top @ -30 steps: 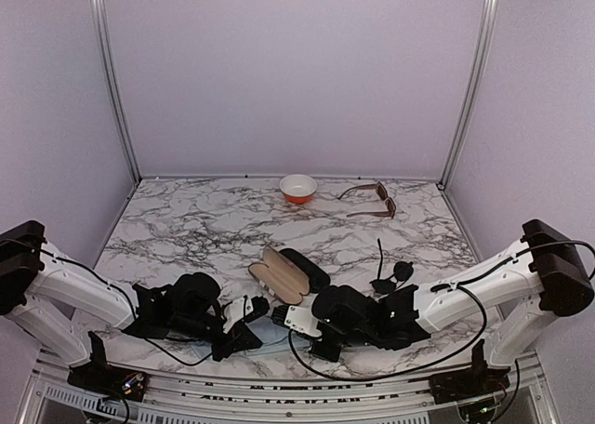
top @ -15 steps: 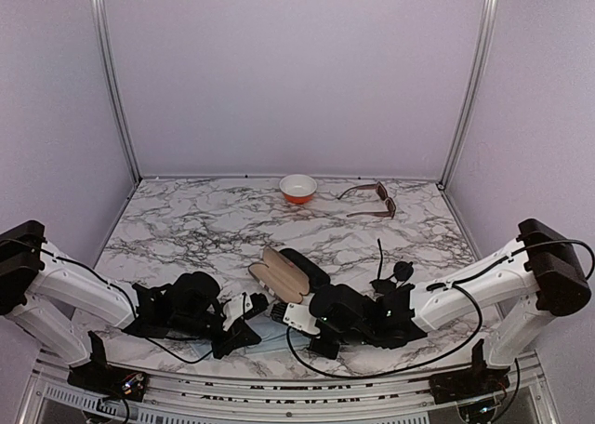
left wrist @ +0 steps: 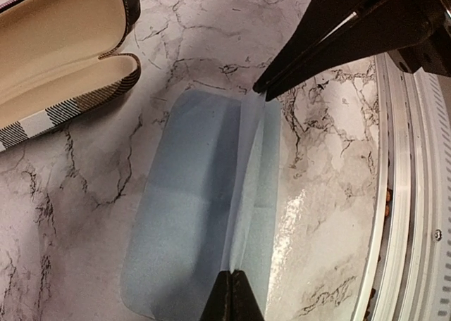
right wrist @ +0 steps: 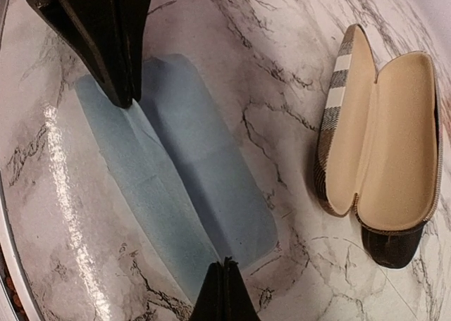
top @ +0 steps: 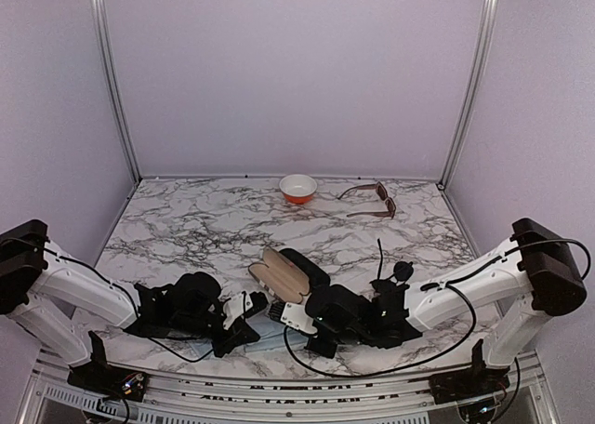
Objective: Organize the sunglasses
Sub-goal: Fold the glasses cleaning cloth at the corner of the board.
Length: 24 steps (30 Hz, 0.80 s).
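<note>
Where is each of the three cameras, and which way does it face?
Overhead: fixed above and behind the robot, looking down on the marble table; left arm and right arm show.
Left wrist: on the left arm, looking along the shut left gripper at the blue cloth it pinches.
Right wrist: on the right arm, facing the opposite way; the shut right gripper pinches the same cloth.
Shared: both wrist views show cloth, open case and the other gripper.
</note>
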{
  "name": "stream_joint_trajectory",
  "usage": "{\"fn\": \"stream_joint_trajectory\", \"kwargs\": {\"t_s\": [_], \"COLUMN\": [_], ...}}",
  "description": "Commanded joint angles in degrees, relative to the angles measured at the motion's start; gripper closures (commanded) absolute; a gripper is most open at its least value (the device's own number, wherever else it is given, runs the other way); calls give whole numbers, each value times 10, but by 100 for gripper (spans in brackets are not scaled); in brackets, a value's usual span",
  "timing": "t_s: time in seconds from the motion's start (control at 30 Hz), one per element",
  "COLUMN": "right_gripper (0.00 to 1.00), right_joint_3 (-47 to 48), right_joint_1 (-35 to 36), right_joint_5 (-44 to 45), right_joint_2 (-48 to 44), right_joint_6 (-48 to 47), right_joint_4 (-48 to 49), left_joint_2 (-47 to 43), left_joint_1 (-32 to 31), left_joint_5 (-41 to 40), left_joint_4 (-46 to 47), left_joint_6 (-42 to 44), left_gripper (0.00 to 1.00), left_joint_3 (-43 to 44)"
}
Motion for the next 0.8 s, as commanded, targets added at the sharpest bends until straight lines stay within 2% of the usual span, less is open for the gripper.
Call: {"fn": "stream_joint_trajectory", "kwargs": {"t_s": [0.0, 0.53, 0.77], "right_gripper": [100, 100, 100], "right_joint_3": [23, 30, 38], "right_joint_1": [-7, -12, -14], "right_joint_5": [16, 17, 22], "right_joint_2": [7, 32, 42], "right_joint_6": [-3, 9, 14], "right_joint_4": [-10, -13, -22], "left_joint_2": [9, 29, 33], "left_joint_1": [4, 5, 4], "left_joint_5": [-18, -43, -59], "left_joint_4": [5, 4, 4], "left_joint_6": [-1, -12, -14], "left_gripper": [100, 97, 92], "left_joint_3": [12, 20, 23]}}
